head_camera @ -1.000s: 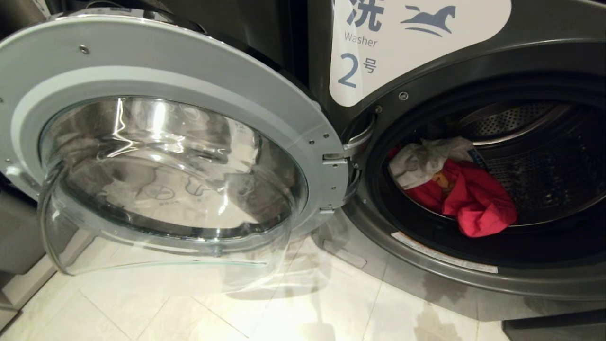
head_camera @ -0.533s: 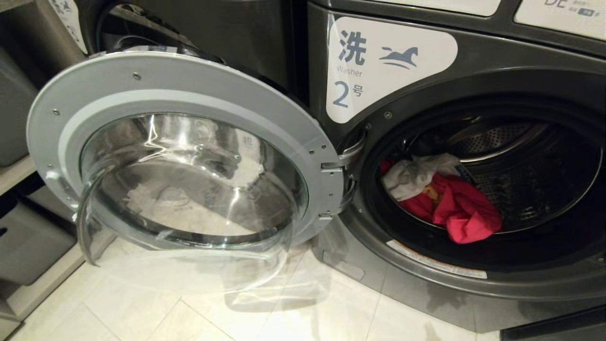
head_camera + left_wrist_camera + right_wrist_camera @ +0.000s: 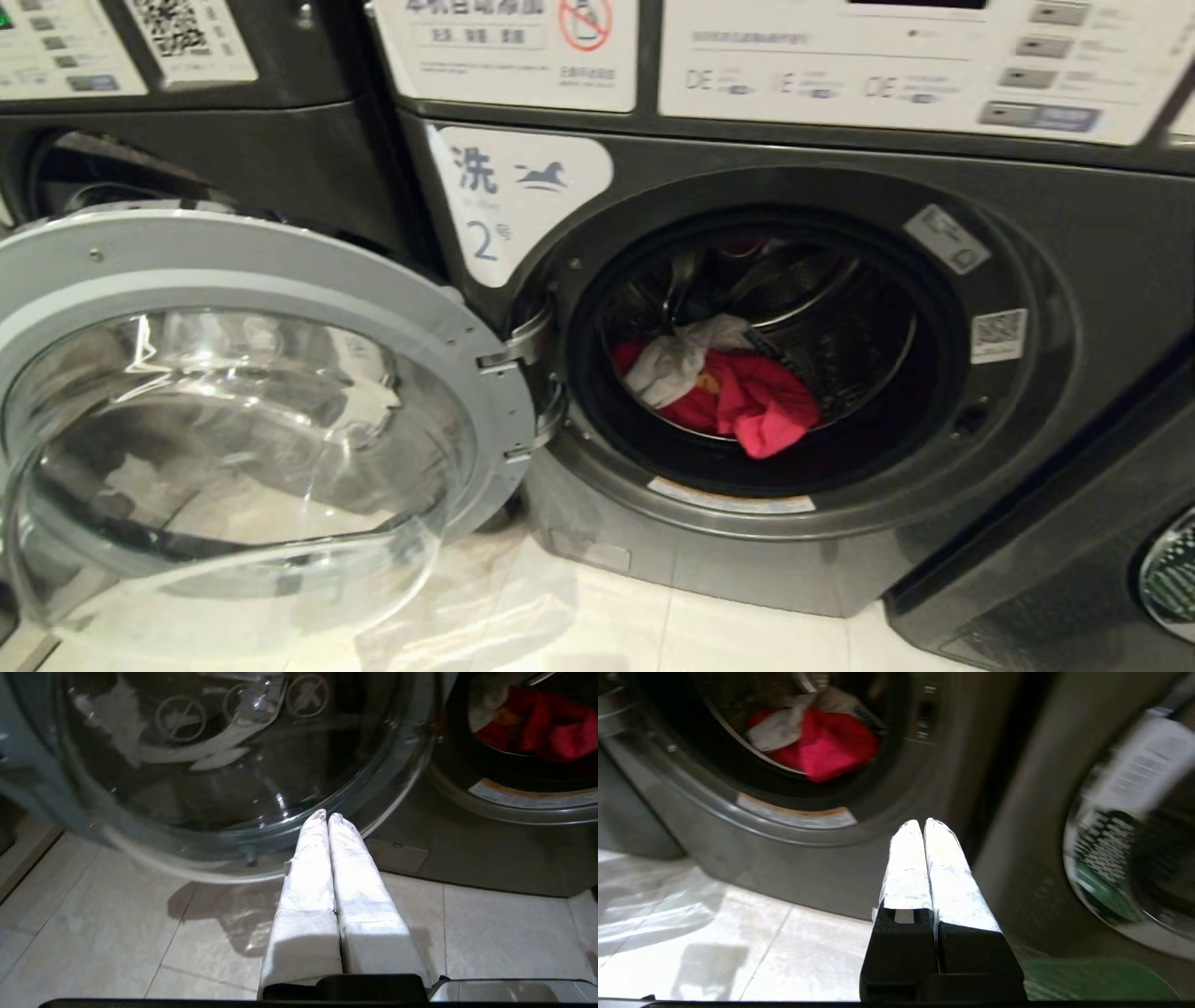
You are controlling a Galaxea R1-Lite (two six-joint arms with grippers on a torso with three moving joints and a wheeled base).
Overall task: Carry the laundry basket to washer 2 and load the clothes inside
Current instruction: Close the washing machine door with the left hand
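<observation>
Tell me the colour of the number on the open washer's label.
Blue, on a white label; it shows best in the head view.

Left gripper [image 3: 327, 816]: white-wrapped fingers pressed together, empty, held low.
Right gripper [image 3: 922, 823]: fingers pressed together, empty, held low.

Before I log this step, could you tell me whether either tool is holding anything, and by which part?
Nothing is held. The left tool and right tool are both shut and empty; the clothes lie inside washer 2.
</observation>
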